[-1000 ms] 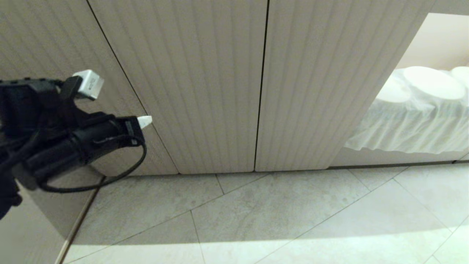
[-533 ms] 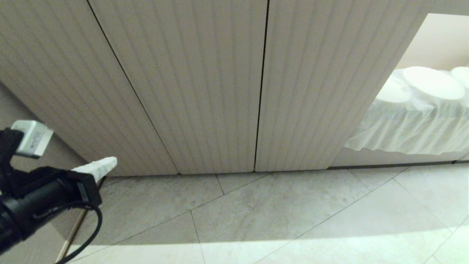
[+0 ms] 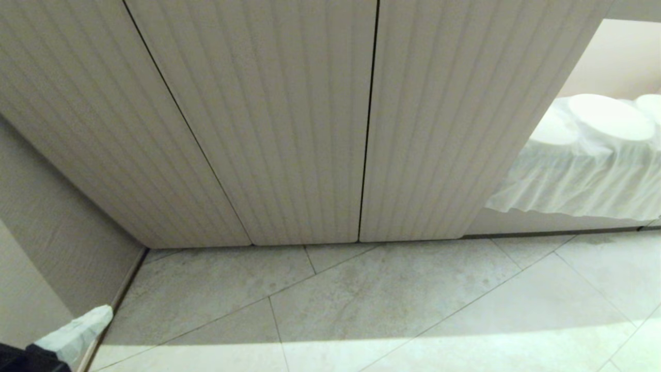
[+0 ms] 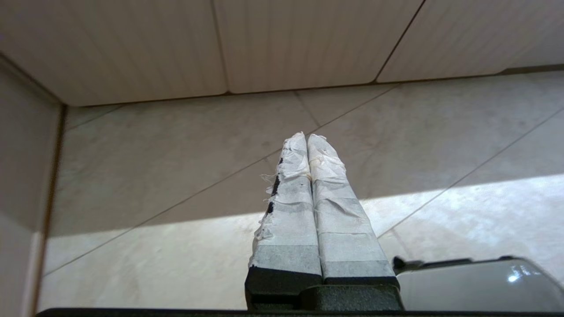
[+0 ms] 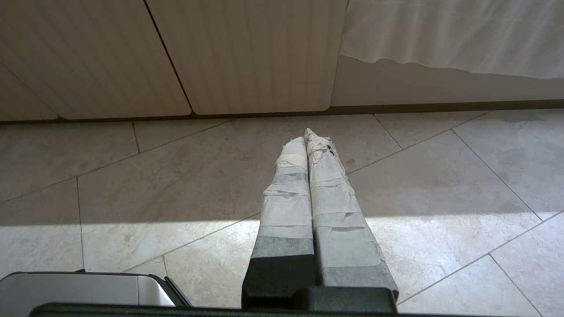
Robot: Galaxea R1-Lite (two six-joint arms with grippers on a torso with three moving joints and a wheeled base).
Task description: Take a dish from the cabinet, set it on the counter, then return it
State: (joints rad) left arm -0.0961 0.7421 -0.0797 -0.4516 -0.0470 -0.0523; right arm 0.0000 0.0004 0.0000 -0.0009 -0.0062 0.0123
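The cabinet fills the head view, its three tall beige fluted doors closed and meeting at dark seams. The dish is hidden and the counter is out of view. My left gripper shows only as a white-taped tip at the bottom left corner of the head view, low over the floor. In the left wrist view the left gripper is shut, its fingers pressed together with nothing between them. My right gripper is also shut and empty, hanging over the floor tiles in front of the cabinet.
A white cloth-draped opening with pale round shapes on top lies right of the doors. A beige side wall closes the left. Grey floor tiles run along the cabinet base. Parts of my base show.
My left arm has dropped from in front of the left door down and to the left, leaving only its fingertip at the head view's bottom corner. The doors stay closed.
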